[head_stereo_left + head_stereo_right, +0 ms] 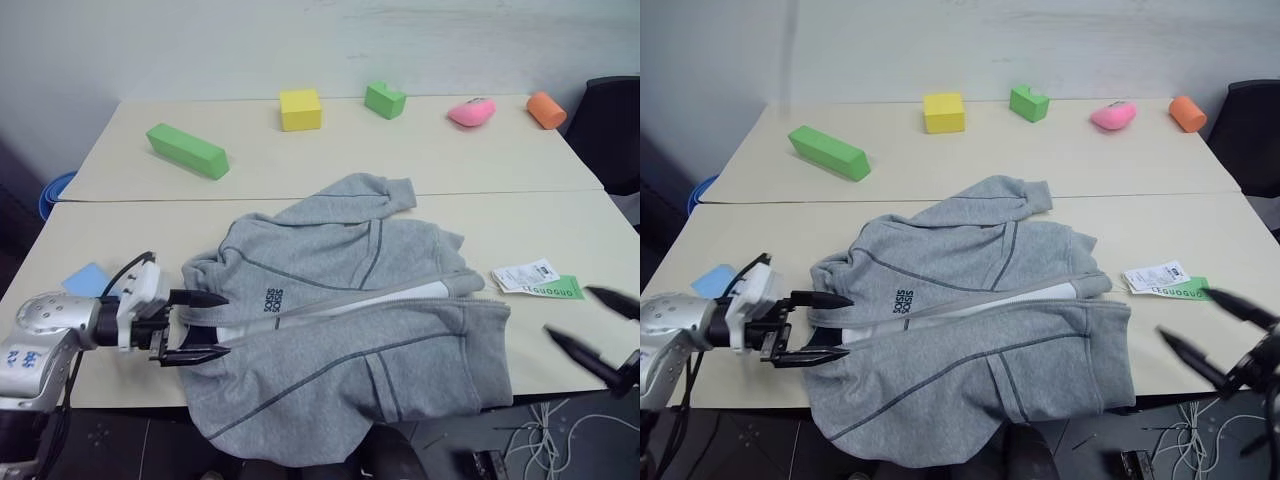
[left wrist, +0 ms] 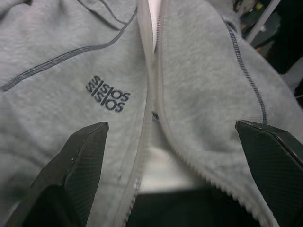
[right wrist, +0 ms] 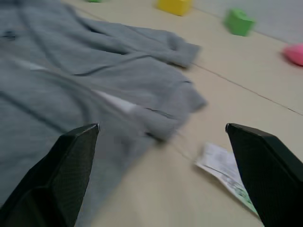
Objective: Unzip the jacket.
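The grey jacket (image 1: pixel 350 330) lies spread across the near table, collar end to the left and hem to the right. Its zip edges (image 2: pixel 158 94) stand apart, and white lining (image 1: pixel 400 297) shows between them. A small black logo (image 2: pixel 107 93) sits on the chest. My left gripper (image 1: pixel 226 324) is open at the collar end, one finger on each side of the parted zip, holding nothing. My right gripper (image 1: pixel 1186 313) is open beyond the jacket's hem at the table's right front edge. Nothing is between its fingers (image 3: pixel 75 161).
A white and green paper tag (image 1: pixel 538 279) lies right of the hem. On the far table sit a long green block (image 1: pixel 187 150), a yellow block (image 1: pixel 300 108), a small green block (image 1: pixel 385 99), a pink object (image 1: pixel 472 111) and an orange object (image 1: pixel 546 109). A light blue pad (image 1: pixel 85 278) lies front left. A black chair (image 1: pixel 612 130) stands right.
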You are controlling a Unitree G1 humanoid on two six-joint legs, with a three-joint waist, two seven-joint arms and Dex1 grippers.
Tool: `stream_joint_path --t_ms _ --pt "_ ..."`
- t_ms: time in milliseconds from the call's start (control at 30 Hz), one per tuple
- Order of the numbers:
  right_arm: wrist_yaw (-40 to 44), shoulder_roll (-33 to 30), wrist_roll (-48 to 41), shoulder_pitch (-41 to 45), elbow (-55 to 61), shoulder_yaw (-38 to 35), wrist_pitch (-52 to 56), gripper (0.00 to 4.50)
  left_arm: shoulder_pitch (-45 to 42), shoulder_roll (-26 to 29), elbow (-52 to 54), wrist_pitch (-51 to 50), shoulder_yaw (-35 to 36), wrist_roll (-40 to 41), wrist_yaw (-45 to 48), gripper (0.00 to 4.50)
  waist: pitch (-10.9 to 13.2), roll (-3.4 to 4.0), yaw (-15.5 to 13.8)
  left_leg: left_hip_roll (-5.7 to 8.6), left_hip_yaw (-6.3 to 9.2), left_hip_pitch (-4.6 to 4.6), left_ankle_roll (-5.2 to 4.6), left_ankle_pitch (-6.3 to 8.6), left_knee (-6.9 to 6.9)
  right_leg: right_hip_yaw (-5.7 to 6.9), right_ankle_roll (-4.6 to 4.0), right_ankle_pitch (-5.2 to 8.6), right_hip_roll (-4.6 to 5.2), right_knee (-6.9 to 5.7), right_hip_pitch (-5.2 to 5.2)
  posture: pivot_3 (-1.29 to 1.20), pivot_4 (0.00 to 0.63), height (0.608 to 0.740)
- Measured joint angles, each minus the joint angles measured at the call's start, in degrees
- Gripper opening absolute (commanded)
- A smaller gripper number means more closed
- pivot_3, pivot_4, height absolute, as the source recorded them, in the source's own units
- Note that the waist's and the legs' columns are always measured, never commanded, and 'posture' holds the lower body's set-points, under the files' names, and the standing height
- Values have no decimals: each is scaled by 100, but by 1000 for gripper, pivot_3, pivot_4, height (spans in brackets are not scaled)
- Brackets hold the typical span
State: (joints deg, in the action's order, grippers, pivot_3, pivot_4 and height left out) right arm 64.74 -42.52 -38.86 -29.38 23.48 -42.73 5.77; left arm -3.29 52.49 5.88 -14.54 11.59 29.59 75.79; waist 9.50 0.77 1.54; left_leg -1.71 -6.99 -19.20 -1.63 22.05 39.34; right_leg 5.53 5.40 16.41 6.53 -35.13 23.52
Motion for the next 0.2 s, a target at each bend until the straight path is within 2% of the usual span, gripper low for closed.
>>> stream_joint_path --t_ms 100,200 --pt "491 245 309 -109 194 555 -581 4474 455 -172 15 649 135 -236 -33 4500 0 -18 -10 3 -1 -1 -2 4 -1 0 2 -2 4 11 -1 0 150 740" --pt "572 428 570 16 186 1119 -905 4474 734 -406 93 933 202 -311 -253 4500 3 -25 -30 6 1 -2 -4 7 -1 -1 2 -2 12 10 1 0 150 740"
